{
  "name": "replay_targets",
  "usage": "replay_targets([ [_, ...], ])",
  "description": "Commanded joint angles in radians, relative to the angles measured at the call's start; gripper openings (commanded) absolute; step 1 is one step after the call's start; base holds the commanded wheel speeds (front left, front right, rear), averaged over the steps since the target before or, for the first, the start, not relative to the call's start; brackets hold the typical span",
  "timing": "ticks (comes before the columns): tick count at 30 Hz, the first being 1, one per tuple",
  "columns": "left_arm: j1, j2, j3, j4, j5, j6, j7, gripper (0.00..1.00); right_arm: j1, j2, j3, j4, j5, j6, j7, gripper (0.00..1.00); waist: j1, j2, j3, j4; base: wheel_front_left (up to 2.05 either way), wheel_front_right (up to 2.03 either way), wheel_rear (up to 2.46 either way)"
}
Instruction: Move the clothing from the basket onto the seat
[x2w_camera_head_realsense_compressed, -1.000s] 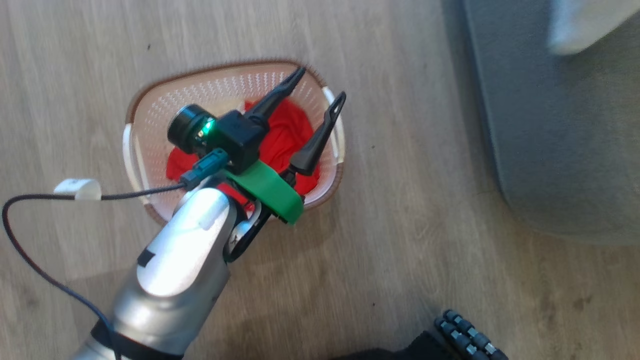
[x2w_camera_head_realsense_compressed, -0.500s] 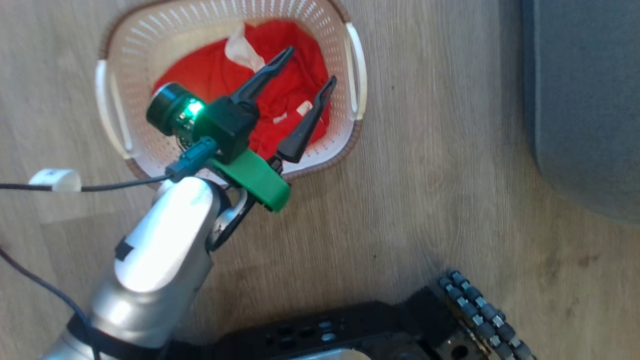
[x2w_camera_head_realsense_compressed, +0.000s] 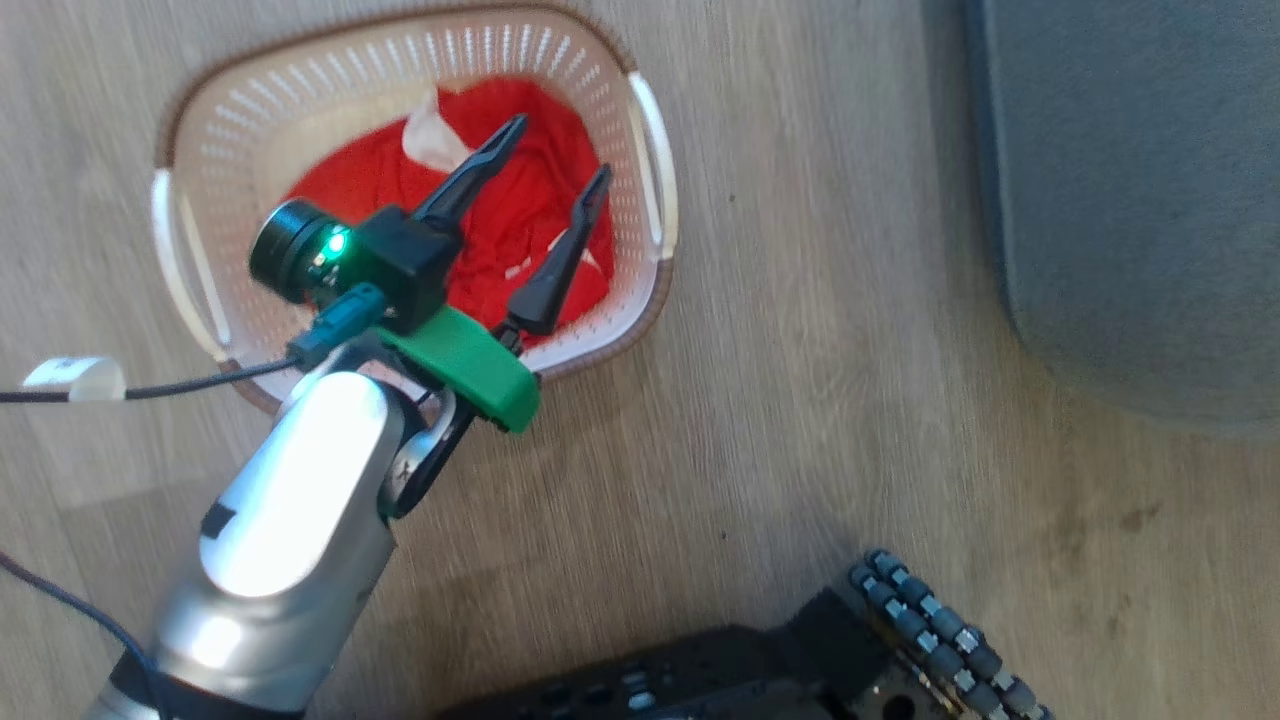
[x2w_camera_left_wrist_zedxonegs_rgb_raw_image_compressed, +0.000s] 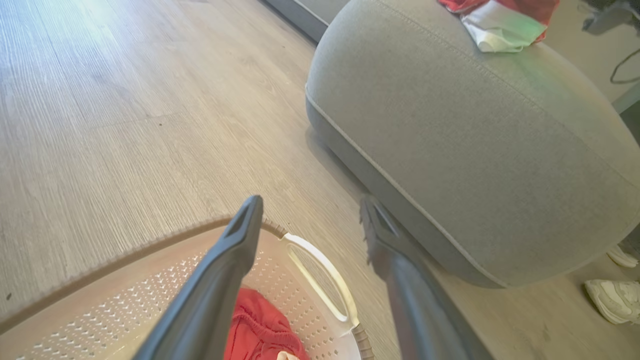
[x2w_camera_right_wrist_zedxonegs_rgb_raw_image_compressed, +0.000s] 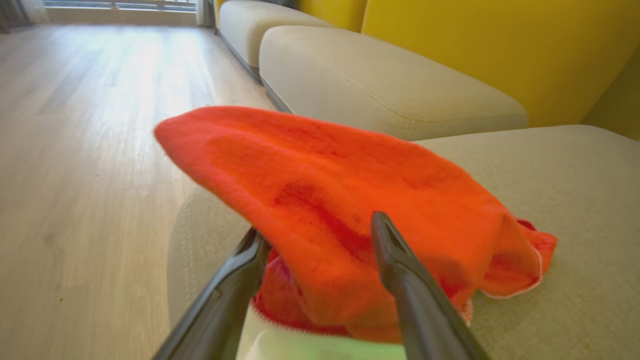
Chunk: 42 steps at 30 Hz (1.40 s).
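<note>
Head view: left tool (x2w_camera_head_realsense_compressed: 562, 148) hangs spread over the clothing (x2w_camera_head_realsense_compressed: 350, 190) in the basket (x2w_camera_head_realsense_compressed: 300, 90), but only waits, as the right one has just let go of the red cloth; left wrist view: seat (x2w_camera_left_wrist_zedxonegs_rgb_raw_image_compressed: 475, 150) sits near the basket; next move, I'd guess, is drawing both open tools back. Right wrist view: right tool (x2w_camera_right_wrist_zedxonegs_rgb_raw_image_compressed: 316, 225) spread too, red cloth (x2w_camera_right_wrist_zedxonegs_rgb_raw_image_compressed: 325, 165) lying on the seat.

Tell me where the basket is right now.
Head view, upper left: the basket stands on the wooden floor, left of the grey seat, with the red clothing inside and the open left gripper over it.
</note>
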Motion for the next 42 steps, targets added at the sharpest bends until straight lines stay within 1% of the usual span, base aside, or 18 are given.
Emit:
replay_targets([
  [1, 0.028, 0.005, 0.036, -0.001, -0.018, 0.001, -0.017, 1.0, 0.107, 0.003, 0.042, -0.069, 0.033, 0.0, -0.006, 1.0, 0.0001, 0.0, -0.086, -0.009, 0.0, 0.0, 0.0],
  [4, 0.049, -0.001, 0.052, 0.042, -0.044, -0.002, -0.035, 1.0, 0.229, 0.013, 0.11, -0.159, 0.064, 0.0, -0.006, 1.0, 0.0001, 0.0, -0.171, -0.006, 0.0, 0.0, 0.0],
  [5, 0.069, -0.004, 0.065, 0.067, -0.059, -0.003, -0.046, 1.0, 0.311, 0.015, 0.144, -0.23, 0.08, 0.0, -0.006, 1.0, 0.0001, 0.0, -0.223, -0.003, 0.0, 0.0, 0.0],
  [6, 0.081, -0.006, 0.075, 0.08, -0.068, -0.002, -0.051, 1.0, 0.351, 0.022, 0.162, -0.266, 0.09, 0.0, -0.006, 1.0, 0.0001, 0.0, -0.25, -0.001, 0.0, 0.0, 0.0],
  [10, 0.132, -0.02, 0.116, 0.125, -0.094, 0.003, -0.062, 1.0, 0.505, 0.061, 0.207, -0.407, 0.138, 0.0, -0.006, 1.0, 0.0001, 0.0, -0.354, 0.015, 0.0, 0.0, 0.0],
  [11, 0.156, -0.031, 0.14, 0.14, -0.097, 0.009, -0.064, 1.0, 0.58, 0.075, 0.233, -0.462, 0.139, 0.0, -0.006, 1.0, 0.0001, 0.0, -0.398, 0.03, 0.0, 0.0, 0.0],
  [14, 0.194, -0.054, 0.199, 0.137, -0.103, 0.013, -0.065, 1.0, 0.679, 0.108, 0.26, -0.532, 0.136, 0.0, -0.006, 1.0, 0.0001, 0.0, -0.452, 0.06, 0.0, 0.0, 0.0],
  [16, 0.208, -0.058, 0.216, 0.14, -0.098, 0.014, -0.065, 1.0, 0.71, 0.119, 0.268, -0.552, 0.129, 0.0, -0.006, 1.0, 0.0001, 0.0, -0.469, 0.072, 0.0, 0.0, 0.0],
  [20, 0.265, -0.081, 0.305, 0.144, -0.088, 0.016, -0.065, 1.0, 0.812, 0.166, 0.289, -0.628, 0.08, 0.0, -0.006, 1.0, 0.0001, 0.0, -0.528, 0.113, 0.0, 0.0, 0.0],
  [22, 0.295, -0.092, 0.343, 0.148, -0.078, 0.012, -0.065, 1.0, 0.856, 0.189, 0.302, -0.651, 0.047, 0.0, -0.006, 1.0, 0.0001, 0.0, -0.558, 0.135, 0.0, 0.0, 0.0],
  [24, 0.324, -0.102, 0.376, 0.151, -0.066, 0.007, -0.065, 1.0, 0.896, 0.224, 0.303, -0.667, 0.029, 0.0, -0.006, 1.0, 0.0001, 0.0, -0.59, 0.156, 0.0, 0.0, 0.0],
  [27, 0.362, -0.116, 0.422, 0.158, -0.04, 0.007, -0.065, 1.0, 0.957, 0.268, 0.326, -0.664, 0.011, 0.0, -0.006, 1.0, 0.0001, 0.0, -0.632, 0.18, 0.0, 0.0, 0.0],
  [32, 0.416, -0.138, 0.482, 0.163, -0.007, 0.001, -0.065, 1.0, 1.016, 0.315, 0.318, -0.656, -0.025, 0.0, -0.006, 1.0, 0.0001, 0.0, -0.697, 0.202, 0.0, 0.0, 0.0],
  [37, 0.454, -0.155, 0.533, 0.156, 0.008, -0.005, -0.065, 1.0, 1.051, 0.339, 0.314, -0.648, -0.059, 0.0, -0.006, 1.0, 0.0001, 0.0, -0.736, 0.213, 0.0, 0.0, 0.0],
  [42, 0.486, -0.164, 0.558, 0.135, 0.021, -0.01, -0.065, 1.0, 1.076, 0.35, 0.309, -0.64, -0.075, 0.0, -0.006, 1.0, 0.0001, 0.0, -0.76, 0.218, 0.0, 0.0, 0.0],
])
